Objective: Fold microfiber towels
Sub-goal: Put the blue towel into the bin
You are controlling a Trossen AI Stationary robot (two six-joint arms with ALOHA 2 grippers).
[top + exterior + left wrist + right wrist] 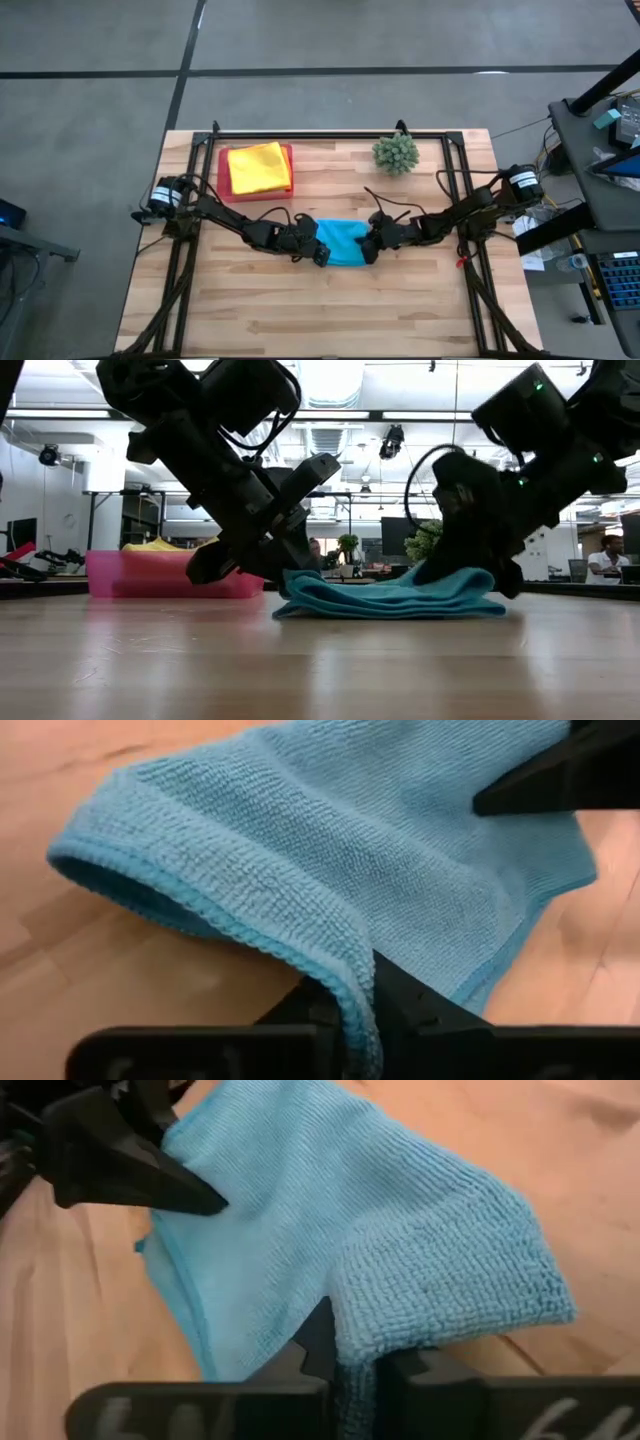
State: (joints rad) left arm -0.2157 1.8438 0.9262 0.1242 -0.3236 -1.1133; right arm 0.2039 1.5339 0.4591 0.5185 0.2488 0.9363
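A folded yellow towel [259, 167] already lies on the pink tray [225, 186] at the back of the wooden counter [300, 300]. The turquoise towel [343, 243] sits mid-counter, folded into a small, layered rectangle. The left end effector [321, 254] and right end effector [367, 250], both arms stretched low and inward, each pinch one of its side edges.
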